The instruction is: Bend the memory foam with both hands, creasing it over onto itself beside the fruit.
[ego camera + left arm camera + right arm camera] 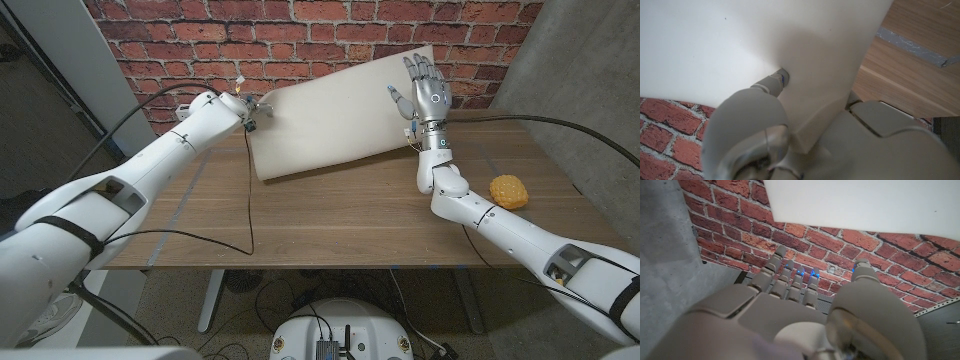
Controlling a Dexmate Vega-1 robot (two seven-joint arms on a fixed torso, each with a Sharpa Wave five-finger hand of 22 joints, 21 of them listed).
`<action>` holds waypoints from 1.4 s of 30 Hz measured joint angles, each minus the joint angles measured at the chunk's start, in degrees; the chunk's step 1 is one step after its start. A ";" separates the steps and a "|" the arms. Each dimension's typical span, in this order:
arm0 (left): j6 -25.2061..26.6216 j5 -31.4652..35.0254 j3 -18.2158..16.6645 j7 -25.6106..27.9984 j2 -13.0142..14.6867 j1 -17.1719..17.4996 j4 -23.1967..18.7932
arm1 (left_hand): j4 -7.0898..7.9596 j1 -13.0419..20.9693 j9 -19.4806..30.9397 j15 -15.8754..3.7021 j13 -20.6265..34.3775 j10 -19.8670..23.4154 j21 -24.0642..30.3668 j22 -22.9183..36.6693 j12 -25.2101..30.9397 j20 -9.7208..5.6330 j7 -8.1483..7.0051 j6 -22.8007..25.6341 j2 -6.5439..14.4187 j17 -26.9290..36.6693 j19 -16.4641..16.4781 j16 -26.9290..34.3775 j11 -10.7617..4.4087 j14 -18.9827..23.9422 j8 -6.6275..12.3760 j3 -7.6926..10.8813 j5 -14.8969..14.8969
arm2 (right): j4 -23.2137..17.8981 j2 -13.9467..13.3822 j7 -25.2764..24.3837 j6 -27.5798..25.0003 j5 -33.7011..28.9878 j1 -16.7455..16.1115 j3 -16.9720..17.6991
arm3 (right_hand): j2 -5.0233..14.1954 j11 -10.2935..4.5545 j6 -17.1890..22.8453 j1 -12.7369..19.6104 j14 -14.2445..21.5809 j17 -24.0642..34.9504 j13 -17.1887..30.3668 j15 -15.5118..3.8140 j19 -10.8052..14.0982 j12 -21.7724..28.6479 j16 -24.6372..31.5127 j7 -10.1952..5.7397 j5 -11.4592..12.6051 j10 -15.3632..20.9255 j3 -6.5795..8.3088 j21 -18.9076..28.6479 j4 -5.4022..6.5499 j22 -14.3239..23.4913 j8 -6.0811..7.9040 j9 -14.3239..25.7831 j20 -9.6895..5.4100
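**Foam slab tilted up against the brick wall**

Red brick (pixel 180 30) runs behind a wooden table (pixel 330 225), with a grey concrete wall at the right side. On the table's far part stands the memory foam (pixel 340 110), a pale cream slab tilted up on its long lower edge, its face leaning back toward the bricks and its upper right corner highest.

At the slab's left end the left hand (pixel 250 110) meets the foam's corner. In the left wrist view the left hand (pixel 765 125) is pressed right up against the foam (pixel 740 45), with one fingertip (pixel 781 77) pushed into the pale surface; whether the hand truly grips the corner I cannot tell.

The right hand (pixel 427 92) stands upright at the slab's right end, fingers spread and pointing upward, holding nothing. From the right wrist view its fingers (pixel 790 275) reach toward the bricks, apart from the foam's edge (pixel 865 205).

The fruit (pixel 508 190), an orange-yellow bumpy lump, lies on the table near the right edge, well apart from the foam and just beside the right forearm.
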 measured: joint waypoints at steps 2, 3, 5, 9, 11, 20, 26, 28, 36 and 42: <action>0.00 0.00 0.15 0.00 -0.12 -0.17 0.13 | 0.00 0.00 -0.01 0.00 0.00 0.09 0.00 0.00 0.00 0.00 0.01 0.18 0.00 0.00 0.00 0.00 0.09 0.00 0.00 0.00 -0.01 | -0.70 -1.11 2.27 1.40 -0.32 0.00 -0.52 | 2.66 -0.86 1.49 -0.29 0.31 0.00 0.00 0.29 0.17 -0.05 0.00 -0.44 0.00 0.87 1.41 -0.10 1.30 0.00 0.01 0.00 -0.20; 0.00 0.00 0.20 0.01 -0.16 -0.24 0.16 | 0.00 0.00 -0.01 0.00 0.00 0.09 0.00 0.00 0.00 0.00 0.01 0.19 0.00 0.00 0.00 0.00 0.09 0.00 0.00 0.00 -0.01 | -0.95 -1.61 3.67 2.26 -0.43 0.03 -0.75 | 3.40 -1.29 2.52 -0.37 0.31 0.00 -0.20 0.29 -0.05 -0.23 0.00 -0.78 0.00 1.29 2.38 -0.33 1.66 0.00 0.02 0.00 -0.42; -0.01 0.00 0.26 0.01 -0.20 -0.28 0.16 | 0.00 0.00 -0.02 0.11 0.00 0.09 0.00 0.00 0.00 0.00 0.01 0.19 0.01 0.00 0.00 0.00 0.10 -0.11 0.00 0.00 -0.01 | -1.09 -1.88 5.40 3.29 -0.55 0.07 -0.88 | 3.48 -1.68 3.48 -0.46 0.31 0.00 -0.27 0.30 -0.15 -0.46 0.00 -0.96 0.00 1.68 3.23 -0.55 2.25 0.00 0.02 0.00 -0.51; 0.20 -0.09 0.28 0.17 -0.14 -0.28 -0.28 | 0.00 -0.15 -0.04 0.31 0.00 0.09 0.00 0.00 0.00 0.00 0.10 0.28 0.16 0.15 0.00 0.00 0.10 -0.31 0.00 0.00 -0.02 | -1.61 -3.11 9.69 5.76 -0.72 0.49 -1.44 | 3.59 -1.45 3.39 -0.63 0.14 0.00 -0.27 0.14 -0.14 -1.22 -0.47 -0.91 0.00 1.45 3.94 -0.94 2.96 0.00 -0.28 0.00 -0.51; 0.38 -0.14 0.28 0.26 -0.05 -0.22 -0.61 | 0.00 -0.15 -0.07 0.31 0.00 0.09 0.00 0.00 0.00 0.00 0.10 0.28 0.16 0.14 0.00 0.00 0.11 -0.31 0.00 0.00 -0.02 | -1.64 -3.38 11.12 6.41 -0.84 0.60 -1.56 | 2.70 -0.89 2.22 -1.51 -0.49 -0.07 -0.27 0.17 -0.29 -1.98 -0.68 -0.84 0.00 0.85 4.15 -1.20 3.18 0.01 -1.15 -0.12 -0.65; 1.59 -0.63 -0.25 0.82 0.75 0.78 -2.94 | 0.01 -0.63 0.00 0.31 0.01 0.18 0.40 -0.28 0.01 0.03 0.11 0.27 0.29 0.14 -0.03 0.00 0.21 -0.31 0.00 0.47 0.19 | -1.88 -3.77 17.80 9.27 -2.10 1.36 -2.15 | 1.31 -1.21 -1.28 -3.51 -2.21 -0.53 -0.26 0.10 -1.28 -4.05 -1.98 -1.18 -0.44 -1.69 4.09 -1.87 3.77 0.01 -3.31 -0.25 0.23; 2.38 -1.14 -0.72 1.17 1.42 1.57 -4.54 | 0.00 -0.80 0.03 0.31 -0.04 -0.11 0.40 -0.28 0.01 0.31 0.14 0.24 0.11 0.14 -0.31 0.00 0.51 -0.31 0.64 0.47 0.19 | -1.70 -3.37 21.30 10.68 -2.68 2.26 -2.59 | 0.88 -0.91 -2.29 -3.94 -2.20 -0.80 -0.26 0.10 -1.28 -4.48 -2.23 -1.17 -0.65 -1.99 4.09 -2.26 3.77 0.01 -3.83 -0.25 0.23; 2.59 -1.31 -0.88 1.24 1.64 1.84 -5.07 | 0.00 -0.80 0.03 0.31 -0.26 -0.11 0.61 -0.28 0.01 0.31 0.14 0.23 0.11 0.13 -0.31 0.00 0.51 -0.31 0.65 0.47 0.19 | -1.49 -3.14 22.36 11.05 -2.85 2.63 -2.80 | 0.88 -0.91 -2.61 -3.93 -2.20 -0.80 -0.26 0.10 -1.28 -4.49 -2.37 -1.28 -0.65 -1.99 4.09 -2.26 3.77 0.02 -4.06 -0.25 0.23; 3.05 -1.80 -1.33 1.63 2.35 2.69 -6.50 | 0.01 -0.80 0.00 0.31 -0.27 -0.16 0.61 -0.27 0.01 0.31 0.22 0.16 0.11 0.13 -0.31 0.00 0.49 -0.31 0.65 0.47 0.18 | -0.63 -2.16 28.37 12.20 -3.76 4.64 -4.04 | 0.65 -0.80 -5.17 -4.16 -3.54 -1.06 -0.26 0.20 -2.00 -5.62 -2.89 -0.99 -0.86 -3.33 4.09 -2.99 3.77 0.02 -5.13 -0.09 0.96; 3.25 -1.91 -1.45 2.16 2.89 3.34 -7.55 | -0.15 -0.80 -0.08 0.31 -0.27 -0.35 0.83 -0.27 0.01 0.31 0.24 0.14 0.11 0.13 -0.31 0.00 0.49 -0.31 0.66 0.63 0.17 | 0.42 -1.40 33.50 12.49 -4.83 6.53 -5.60 | 0.35 -0.80 -5.67 -4.46 -3.74 -1.27 -0.26 0.40 -2.31 -5.77 -3.32 -0.66 -0.85 -3.94 4.09 -3.13 3.77 0.02 -5.13 -0.09 1.26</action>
